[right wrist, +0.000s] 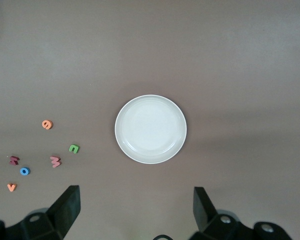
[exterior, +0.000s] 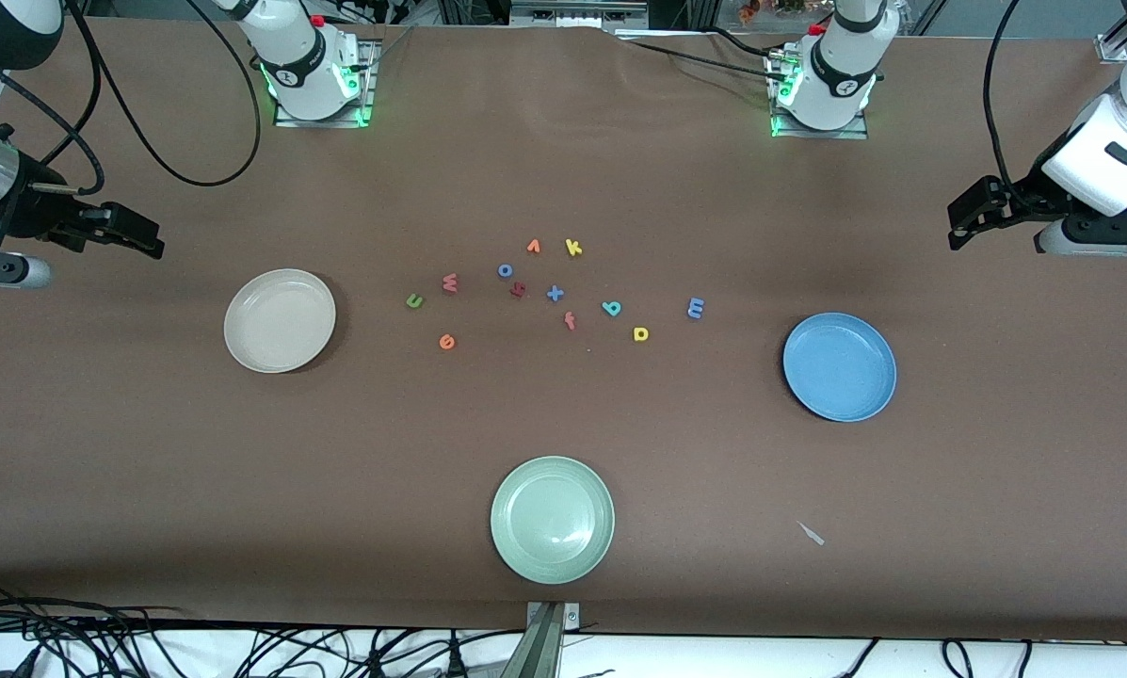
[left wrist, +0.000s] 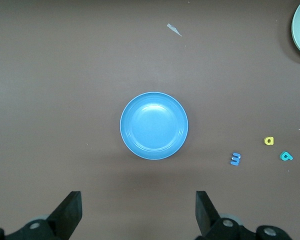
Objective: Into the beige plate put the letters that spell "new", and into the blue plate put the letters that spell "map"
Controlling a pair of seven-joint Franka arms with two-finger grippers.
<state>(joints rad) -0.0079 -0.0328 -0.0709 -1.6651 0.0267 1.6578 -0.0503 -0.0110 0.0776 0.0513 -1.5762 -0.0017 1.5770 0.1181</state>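
Observation:
The empty beige plate (exterior: pixel 280 320) (right wrist: pixel 150 129) lies toward the right arm's end, and the empty blue plate (exterior: pixel 840 366) (left wrist: pixel 154 125) toward the left arm's end. Between them on the table lie the green n (exterior: pixel 415 301) (right wrist: pixel 74 148), pinkish w (exterior: pixel 450 282) (right wrist: pixel 55 161), orange e (exterior: pixel 446 342) (right wrist: pixel 47 124), blue m (exterior: pixel 696 307) (left wrist: pixel 235 159), yellow a (exterior: pixel 640 333) (left wrist: pixel 269 141) and teal p (exterior: pixel 611 308) (left wrist: pixel 286 156). My right gripper (exterior: pixel 144 237) (right wrist: pixel 136 207) hangs open and empty over bare table by the beige plate. My left gripper (exterior: pixel 963 221) (left wrist: pixel 138 210) hangs open and empty by the blue plate.
Other letters lie among them: blue o (exterior: pixel 505 270), orange v (exterior: pixel 533 247), yellow k (exterior: pixel 573 248), blue x (exterior: pixel 555 293), red f (exterior: pixel 570 321), a dark red one (exterior: pixel 518 290). A pale green plate (exterior: pixel 552 519) sits nearest the front camera. A small scrap (exterior: pixel 812 534) lies beside it.

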